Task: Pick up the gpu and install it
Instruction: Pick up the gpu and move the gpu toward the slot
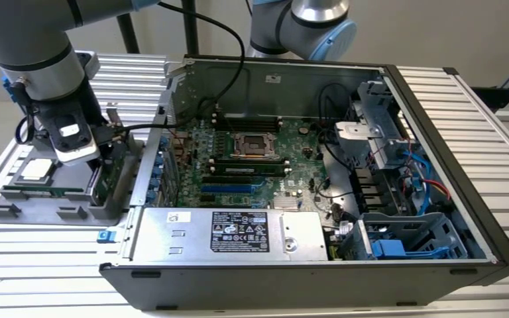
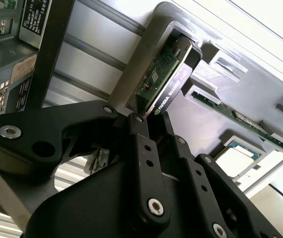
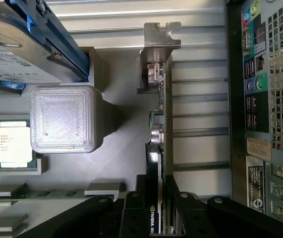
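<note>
Pick-up step: the gripper is closed on the gpu, standing on edge in the grey holder beside the computer case. Clearing the slot likely requires a straight lift.

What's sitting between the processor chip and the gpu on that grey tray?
In the first wrist view, a pale ribbed square block stands between the processor chip and the gpu, then a strip of bare grey tray.

Open computer case, processor, hard drive
</note>
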You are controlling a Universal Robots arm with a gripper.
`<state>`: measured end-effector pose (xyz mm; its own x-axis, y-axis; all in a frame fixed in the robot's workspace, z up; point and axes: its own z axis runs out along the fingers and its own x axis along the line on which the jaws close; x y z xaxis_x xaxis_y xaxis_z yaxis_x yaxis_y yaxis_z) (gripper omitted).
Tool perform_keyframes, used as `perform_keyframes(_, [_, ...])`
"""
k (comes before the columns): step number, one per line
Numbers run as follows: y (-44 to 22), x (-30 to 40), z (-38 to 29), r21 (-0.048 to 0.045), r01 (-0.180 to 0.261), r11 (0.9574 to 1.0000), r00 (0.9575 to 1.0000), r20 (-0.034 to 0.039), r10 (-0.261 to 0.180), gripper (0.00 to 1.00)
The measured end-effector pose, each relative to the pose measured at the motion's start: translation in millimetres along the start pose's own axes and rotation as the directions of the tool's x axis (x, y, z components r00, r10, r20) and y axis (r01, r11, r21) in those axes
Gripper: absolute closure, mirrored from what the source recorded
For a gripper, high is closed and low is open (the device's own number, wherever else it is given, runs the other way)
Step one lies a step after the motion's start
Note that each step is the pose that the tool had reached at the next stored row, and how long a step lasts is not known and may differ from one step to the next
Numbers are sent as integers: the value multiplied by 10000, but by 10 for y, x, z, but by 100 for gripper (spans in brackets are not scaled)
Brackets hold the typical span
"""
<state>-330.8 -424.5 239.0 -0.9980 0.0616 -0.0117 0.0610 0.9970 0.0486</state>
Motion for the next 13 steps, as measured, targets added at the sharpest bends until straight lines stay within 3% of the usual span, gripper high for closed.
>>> perform_keyframes(13, [1, 0, -24, 3, 0, 10000, 10000, -3, 0, 100])
